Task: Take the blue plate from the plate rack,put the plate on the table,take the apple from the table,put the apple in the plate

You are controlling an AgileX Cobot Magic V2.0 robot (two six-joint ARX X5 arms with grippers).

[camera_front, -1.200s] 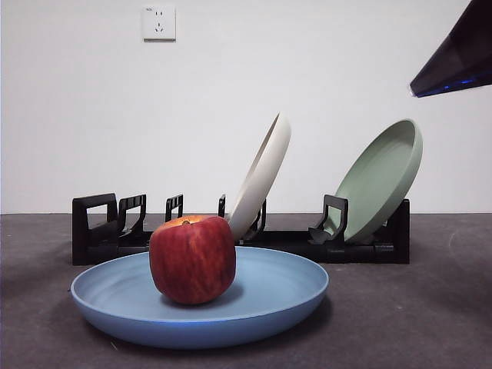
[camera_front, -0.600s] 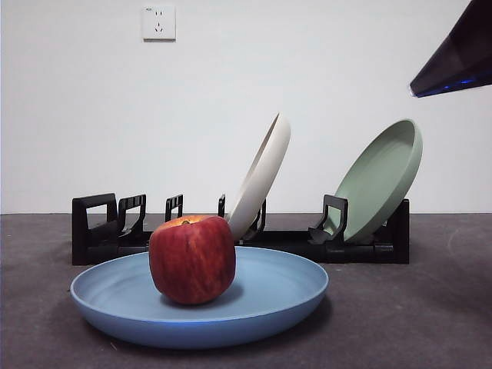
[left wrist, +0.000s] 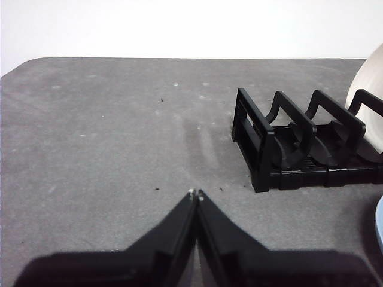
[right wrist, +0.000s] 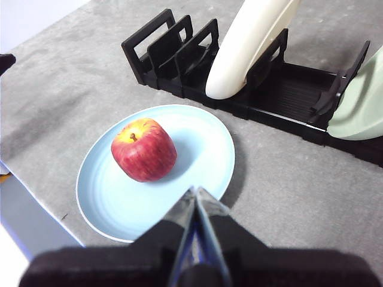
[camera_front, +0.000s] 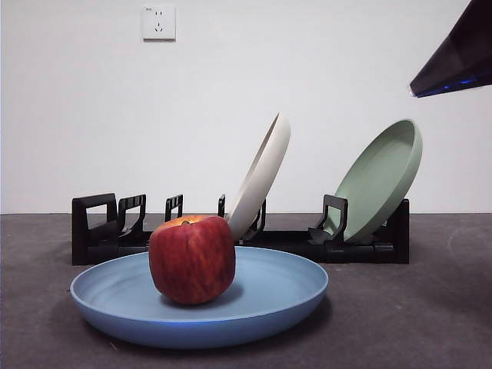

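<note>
The blue plate [camera_front: 261, 296] lies flat on the table [camera_front: 415, 323] in front of the plate rack [camera_front: 92, 231]. The apple [camera_front: 192, 259] sits upright in the plate, left of its middle. The right wrist view shows the same: the apple [right wrist: 143, 149] in the blue plate [right wrist: 197, 155], with the plate rack [right wrist: 287, 89] behind. My right gripper [right wrist: 196, 194] is shut and empty, raised to the right of the blue plate; it shows as a dark tip [camera_front: 453, 58] at the top right of the front view. My left gripper [left wrist: 195, 194] is shut and empty above bare table beside the rack's end [left wrist: 257, 143].
A cream-white plate [camera_front: 261, 177] leans in the rack's middle and a sage-green plate [camera_front: 380, 181] leans at its right end. A wall socket [camera_front: 158, 22] is on the white wall. The table's edge [right wrist: 36, 203] runs close beside the blue plate.
</note>
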